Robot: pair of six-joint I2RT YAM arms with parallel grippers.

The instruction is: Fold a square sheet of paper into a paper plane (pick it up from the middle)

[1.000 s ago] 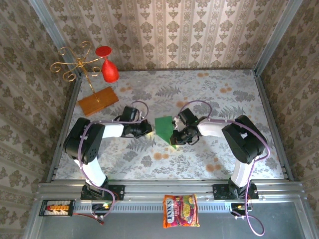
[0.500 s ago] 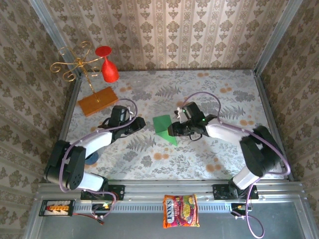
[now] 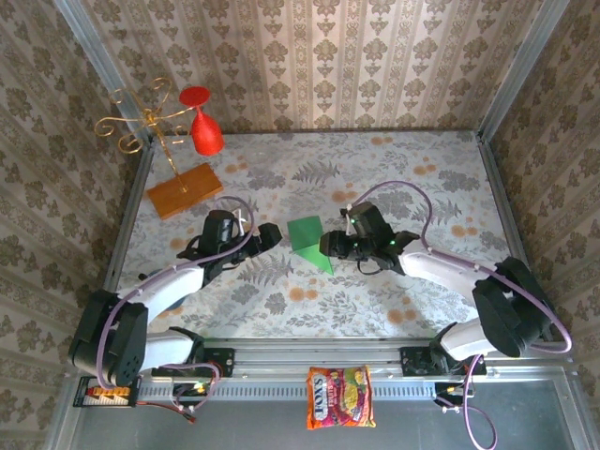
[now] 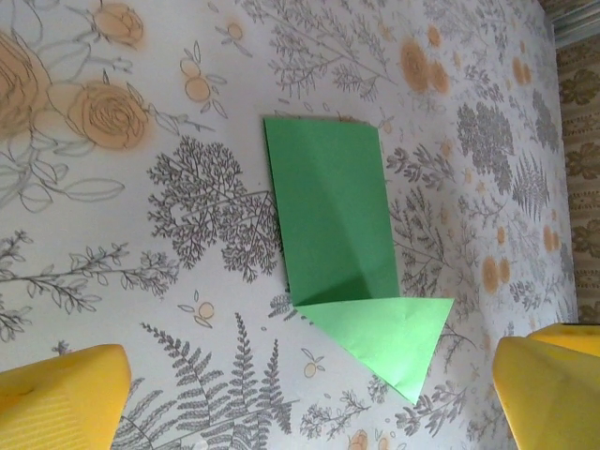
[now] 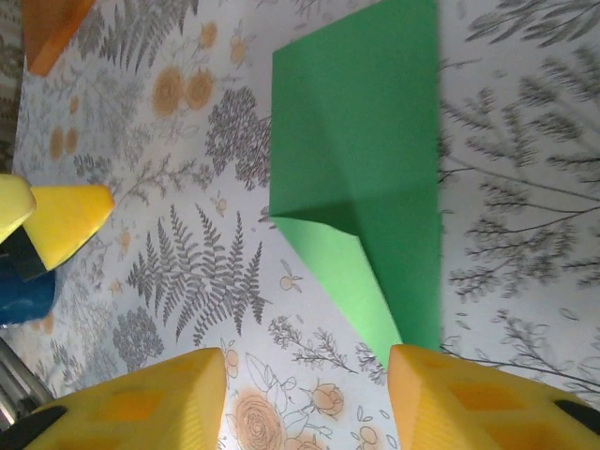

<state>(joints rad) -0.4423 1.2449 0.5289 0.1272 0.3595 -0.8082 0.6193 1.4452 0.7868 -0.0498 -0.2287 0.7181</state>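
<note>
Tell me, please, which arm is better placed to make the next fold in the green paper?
The right arm, probably: its open jaws sit at the edge of the folded green paper, while the jaws of the left arm, also open, stand apart from it.

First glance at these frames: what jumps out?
The bright green folded paper sheet lies flat mid-table, a triangular flap at its near end. The left end effector and right end effector flank it, both open, gripping nothing. A red goblet-shaped object is at the far left corner by a gold curly wire stand.
</note>
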